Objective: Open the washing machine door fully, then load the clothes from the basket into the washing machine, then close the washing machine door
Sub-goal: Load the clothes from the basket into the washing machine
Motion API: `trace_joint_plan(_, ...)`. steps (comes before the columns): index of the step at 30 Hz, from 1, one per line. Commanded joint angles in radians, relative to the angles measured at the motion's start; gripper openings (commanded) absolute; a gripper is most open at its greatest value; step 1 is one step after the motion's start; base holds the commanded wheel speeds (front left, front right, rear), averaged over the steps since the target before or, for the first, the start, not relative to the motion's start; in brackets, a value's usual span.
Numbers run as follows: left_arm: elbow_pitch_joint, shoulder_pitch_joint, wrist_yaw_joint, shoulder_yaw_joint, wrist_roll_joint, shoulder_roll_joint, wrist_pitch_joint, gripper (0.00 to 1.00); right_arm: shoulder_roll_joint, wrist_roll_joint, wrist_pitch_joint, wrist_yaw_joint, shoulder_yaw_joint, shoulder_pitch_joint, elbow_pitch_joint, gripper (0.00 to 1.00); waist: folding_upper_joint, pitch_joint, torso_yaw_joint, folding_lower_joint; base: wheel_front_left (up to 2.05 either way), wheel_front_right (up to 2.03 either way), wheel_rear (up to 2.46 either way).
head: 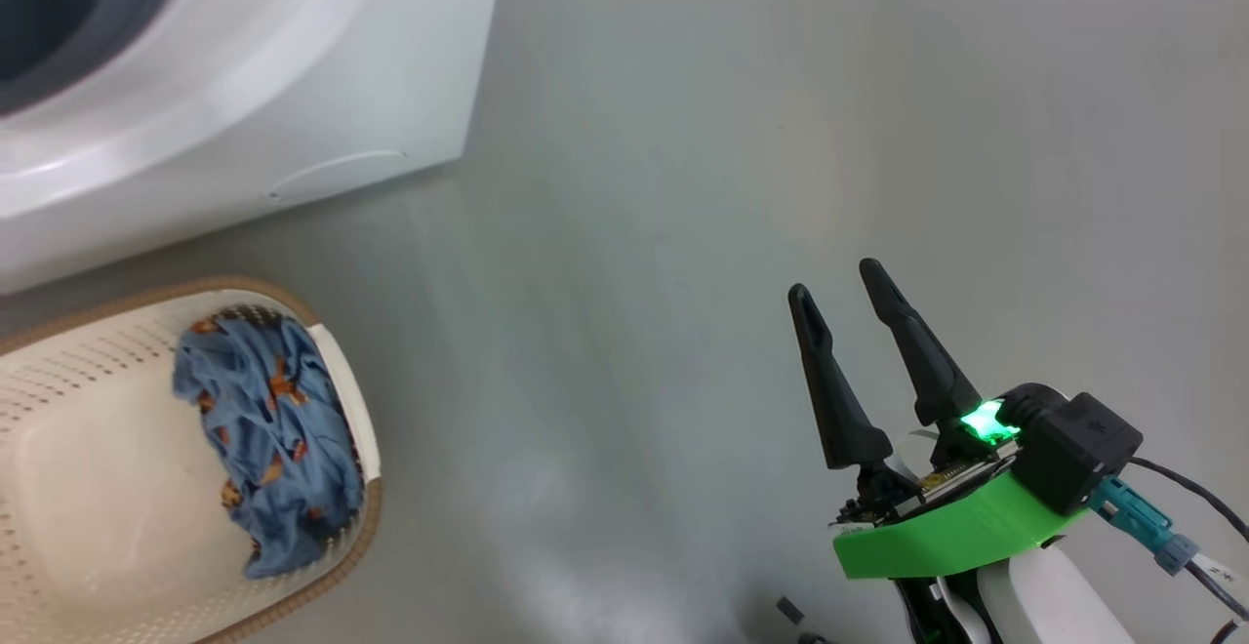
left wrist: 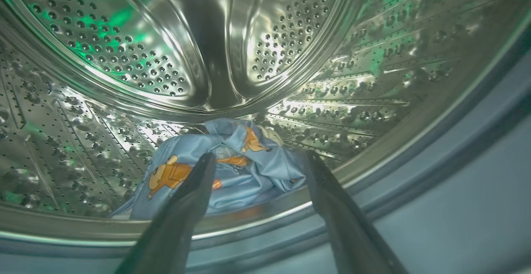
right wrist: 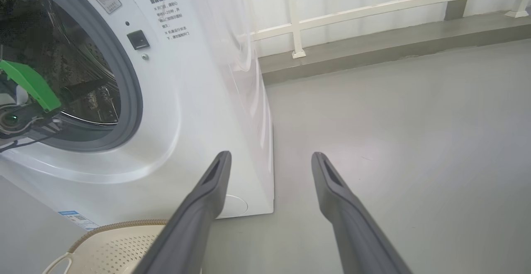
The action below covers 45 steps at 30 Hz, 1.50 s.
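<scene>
In the left wrist view the left gripper (left wrist: 259, 157) reaches into the steel drum (left wrist: 124, 50) of the washing machine (head: 293, 68). Its two dark fingers are spread wide and grasp nothing. A blue garment (left wrist: 249, 174) with orange prints lies crumpled on the drum floor at 6 o'clock, just past the fingertips and partly behind them.

In the head view the washing machine sits at 10 o'clock and the basket (head: 59, 371) at 8 o'clock on the grey floor (head: 683, 234), just in front of the machine. Another blue piece (head: 268, 429) with orange-brown prints is heaped against the basket's right-hand wall. The right gripper (head: 834, 278) hangs at 4 o'clock, well apart from the basket, released, with only bare floor between its fingers.

In the right wrist view the right gripper (right wrist: 270, 155) also shows open and empty. The washing machine (right wrist: 199, 99) stands at 9 to 10 o'clock, and its grey gasket (right wrist: 128, 79) rings the open mouth. A green bracket (right wrist: 29, 85) on the left arm shows inside that mouth. The basket (right wrist: 112, 245) peeks in at 7 o'clock, and a white railing (right wrist: 352, 8) runs across at 1 o'clock.
</scene>
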Motion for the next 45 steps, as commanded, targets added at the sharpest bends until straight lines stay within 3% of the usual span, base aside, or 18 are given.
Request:
trace_joint_plan(1,-0.025,0.028,-0.008,0.012,-0.007,0.031,-0.022,1.00,-0.011,-0.014,-0.008,0.005,0.014,-0.010,-0.009,1.00,0.0000,-0.059,0.041,0.0001,0.00,0.00,0.00)
trace_joint_plan(13,-0.178,0.307,-0.014,0.032,-0.034,-0.016,-0.113,1.00,-0.011,-0.053,-0.008,0.005,-0.015,-0.035,0.074,1.00,0.0000,-0.237,0.116,0.0001,0.00,0.00,0.00)
trace_joint_plan(19,-0.373,0.520,0.039,0.181,0.033,-0.037,-0.114,1.00,-0.011,-0.070,-0.008,0.005,-0.037,-0.032,0.110,1.00,0.0000,-0.311,0.150,0.0001,0.00,0.00,0.00)
trace_joint_plan(26,-0.592,0.779,0.083,0.355,0.139,-0.108,-0.115,1.00,-0.011,-0.081,-0.008,0.005,-0.069,-0.013,0.147,1.00,0.0000,-0.382,0.208,0.0001,0.00,0.00,0.00)
trace_joint_plan(45,-0.801,1.120,0.052,0.582,0.299,-0.230,-0.115,1.00,-0.011,-0.103,-0.008,0.005,-0.102,0.024,0.151,1.00,0.0000,-0.446,0.263,0.0001,0.00,0.00,0.00)
